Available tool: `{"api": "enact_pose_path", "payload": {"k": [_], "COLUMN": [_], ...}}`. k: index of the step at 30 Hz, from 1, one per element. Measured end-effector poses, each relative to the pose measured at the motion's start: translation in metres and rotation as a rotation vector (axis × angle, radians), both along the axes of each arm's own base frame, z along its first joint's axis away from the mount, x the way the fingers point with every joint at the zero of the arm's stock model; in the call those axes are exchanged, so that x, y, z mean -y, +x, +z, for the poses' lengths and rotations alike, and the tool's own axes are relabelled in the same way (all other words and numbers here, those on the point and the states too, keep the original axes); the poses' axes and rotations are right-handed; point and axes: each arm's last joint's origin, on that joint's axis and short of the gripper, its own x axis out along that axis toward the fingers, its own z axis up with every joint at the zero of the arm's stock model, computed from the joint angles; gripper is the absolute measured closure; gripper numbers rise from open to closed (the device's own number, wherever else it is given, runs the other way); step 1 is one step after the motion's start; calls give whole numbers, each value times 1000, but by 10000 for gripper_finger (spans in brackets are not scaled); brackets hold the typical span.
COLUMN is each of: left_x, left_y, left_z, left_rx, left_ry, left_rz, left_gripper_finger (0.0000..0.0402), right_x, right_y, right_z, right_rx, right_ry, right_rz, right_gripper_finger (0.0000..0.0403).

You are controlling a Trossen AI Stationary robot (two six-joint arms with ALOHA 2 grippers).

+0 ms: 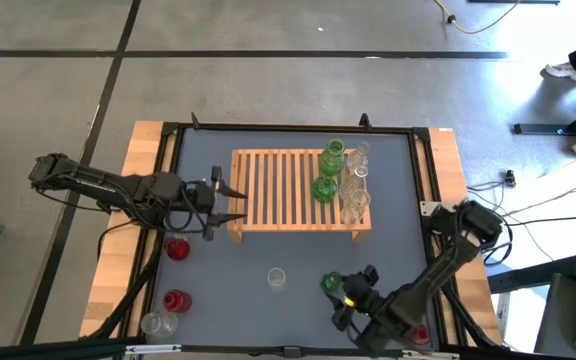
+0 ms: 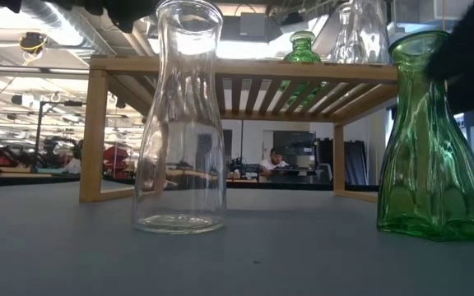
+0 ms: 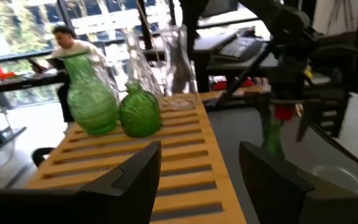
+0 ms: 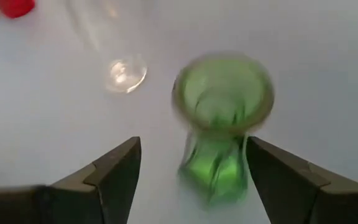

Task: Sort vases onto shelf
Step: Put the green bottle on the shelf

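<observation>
High view shows the right gripper [image 1: 348,296] low over the near part of the grey surface [image 1: 268,250], its jaws spread and empty, with a green vase [image 1: 331,283] standing just ahead of them. In the right wrist view that green vase [image 4: 221,124] sits upright between and a little beyond the two spread fingers [image 4: 114,171], not pinched by either; a clear vase [image 4: 120,62] stands farther out past the jaws, and a red vase [image 4: 14,7] lies beyond that at the edge of sight.

The left gripper [image 1: 226,203] waits at the short end of the wooden shelf [image 1: 278,190], jaws parted and holding nothing. Straight ahead of its jaws, at the far end of the slats, stand two green vases [image 3: 92,93] and, behind them, clear vases [image 3: 179,59]. Beside this gripper, on the surface, stand two red vases [image 1: 176,249] and, well apart from the jaws, a clear one [image 1: 155,323] near the front corner.

From the low view, the clear vase [image 2: 179,115] and green vase [image 2: 430,140] both stand on the surface in front of the shelf [image 2: 245,70].
</observation>
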Motion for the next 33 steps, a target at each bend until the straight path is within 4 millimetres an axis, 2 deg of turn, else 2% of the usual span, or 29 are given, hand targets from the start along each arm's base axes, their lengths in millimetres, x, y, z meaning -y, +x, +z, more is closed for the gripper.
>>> {"api": "enact_pose_path", "payload": {"k": [6, 11, 15, 25, 30, 33], "left_x": [4, 9, 12, 13, 13, 13], "left_y": [-1, -2, -2, -2, -2, -2], "left_z": [-2, -3, -3, -2, -2, -2], "left_rx": [-19, -26, -26, -25, -25, -25], "left_ry": [1, 2, 4, 5, 5, 5], "left_rz": [-35, -61, -77, -82, -81, -81], "left_gripper_finger": [191, 191, 191, 191, 191, 191], "right_x": [14, 15, 14, 14, 13, 11], "right_y": [16, 19, 18, 16, 17, 19], "right_z": [1, 0, 0, 0, 1, 9], "right_rx": [18, -10, -16, -19, 3, 7], "right_ry": [-31, 13, 12, -27, -38, -36], "right_rz": [-37, -37, -32, -9, -14, -10], "right_gripper_finger": [127, 135, 174, 315, 321, 311]}}
